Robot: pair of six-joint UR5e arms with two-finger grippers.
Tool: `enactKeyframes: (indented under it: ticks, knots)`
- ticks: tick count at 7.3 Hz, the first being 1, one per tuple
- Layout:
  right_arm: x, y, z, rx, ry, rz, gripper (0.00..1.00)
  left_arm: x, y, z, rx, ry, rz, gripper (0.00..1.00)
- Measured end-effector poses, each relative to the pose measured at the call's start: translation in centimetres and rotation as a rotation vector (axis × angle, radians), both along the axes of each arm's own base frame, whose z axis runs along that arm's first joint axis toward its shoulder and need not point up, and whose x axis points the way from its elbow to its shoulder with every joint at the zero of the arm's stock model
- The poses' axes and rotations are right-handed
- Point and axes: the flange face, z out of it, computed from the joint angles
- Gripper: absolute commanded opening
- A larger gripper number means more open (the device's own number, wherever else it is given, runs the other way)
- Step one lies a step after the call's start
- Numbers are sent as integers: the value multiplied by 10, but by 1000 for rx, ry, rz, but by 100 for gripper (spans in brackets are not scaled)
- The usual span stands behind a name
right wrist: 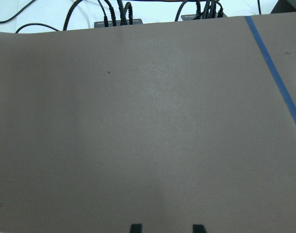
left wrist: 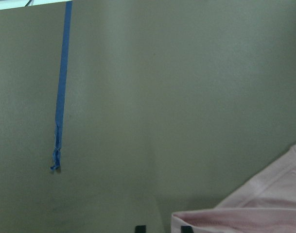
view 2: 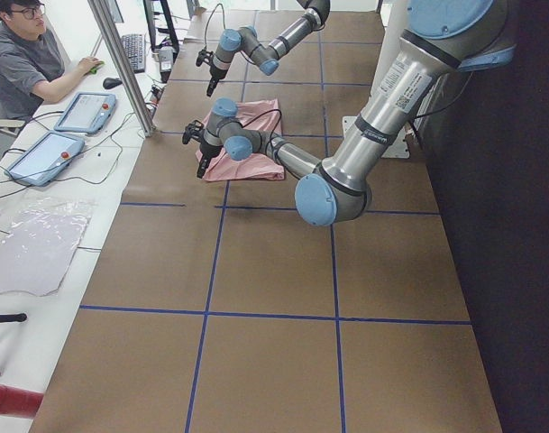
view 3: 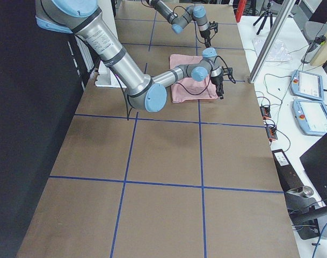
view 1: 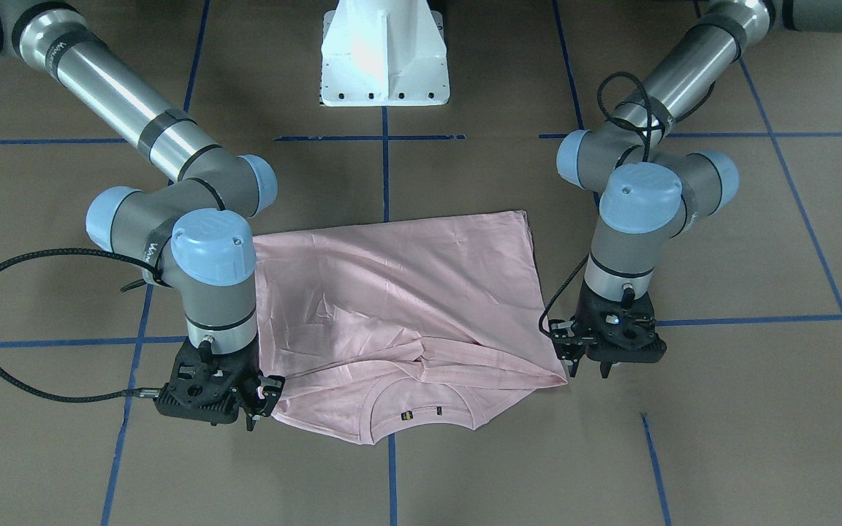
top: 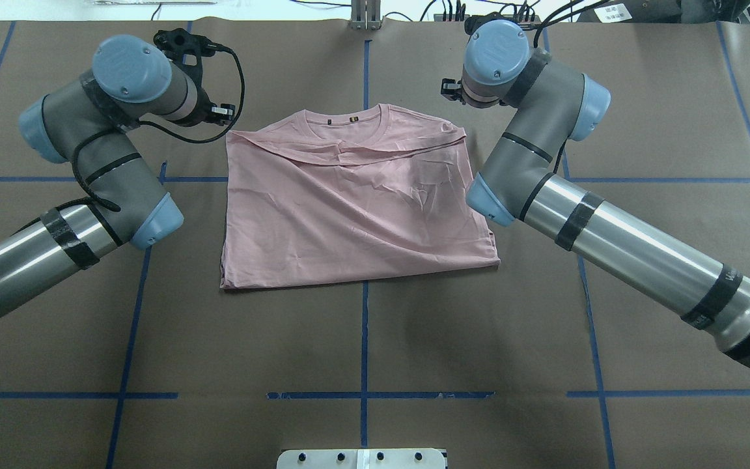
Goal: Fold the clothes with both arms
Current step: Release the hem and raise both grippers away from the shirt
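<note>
Pale pink short-sleeved T-shirt (top: 349, 215) lies folded flat on the brown paper-covered table (top: 479, 339), centred between my arms, plain side up. Its ribbed round collar (top: 349, 127) points away from my base and the folded edge points toward it. Long axis runs left-right across the table. My left gripper (view 1: 588, 371) hangs fingers-down just beside the collar-end corner on my left. Fingers apart, nothing clamped; its wrist view shows the shirt edge by one fingertip. My right gripper (right wrist: 167, 228) sits by the opposite collar-end corner, fingers spread, only bare table between them.
</note>
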Motion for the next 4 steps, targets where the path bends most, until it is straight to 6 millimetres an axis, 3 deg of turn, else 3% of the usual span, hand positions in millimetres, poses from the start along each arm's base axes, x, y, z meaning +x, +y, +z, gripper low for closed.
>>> enactKeyframes:
  ticks: [2,4]
  knots:
    - [17,1,7,17,-10,-68,100,-13,10,-6,47,12,23,100]
    - [43,23,15,38,-48,-129,100,-41,57,-10,64,78,65,100]
